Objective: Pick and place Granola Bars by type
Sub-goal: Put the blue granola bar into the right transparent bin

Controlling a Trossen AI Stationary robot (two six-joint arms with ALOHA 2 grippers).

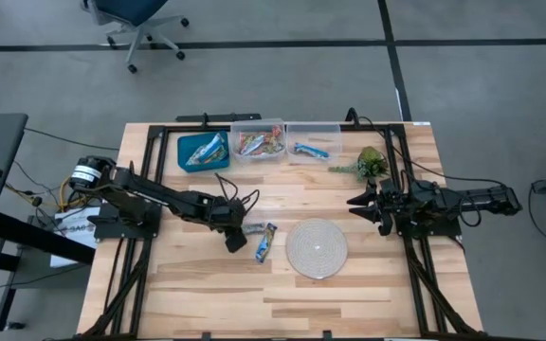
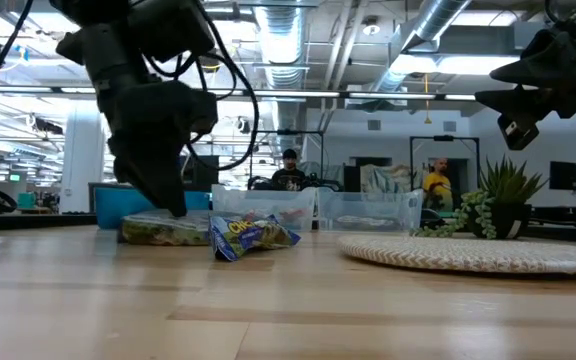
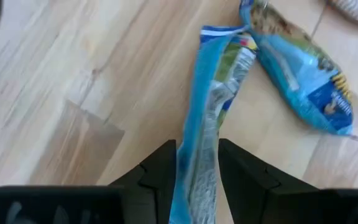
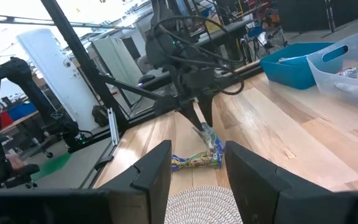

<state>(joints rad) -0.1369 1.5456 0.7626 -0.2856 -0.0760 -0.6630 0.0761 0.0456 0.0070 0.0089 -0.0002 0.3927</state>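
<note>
Two granola bars lie on the wood near the table's middle. My left gripper (image 1: 234, 237) reaches down over the left one, a blue-edged wrapper with green and silver print (image 3: 215, 74), and is shut on it. The other bar (image 3: 303, 74) is blue with yellow print and rests flat beside it (image 1: 265, 246), just left of the round woven mat. More bars are in the three bins along the far edge. My right gripper (image 1: 356, 202) hangs open above the table's right side, near the plant, touching nothing. My left gripper pinches the blue-edged bar between its two fingers (image 3: 161, 171), at the end nearer the arm (image 3: 197, 162). The fingers slant down from above and from the table's left, lying along the bar. The bar rests on the table (image 2: 163, 230), its far end pointing at the other bar.
A blue bin (image 1: 202, 150) and two clear bins (image 1: 257, 142) (image 1: 313, 142) stand along the far edge with bars inside. The round woven mat (image 1: 316, 248) lies right of the bars, and the green plant sprig (image 1: 368, 163) sits far right. Bare wood stretches toward the near edge.
</note>
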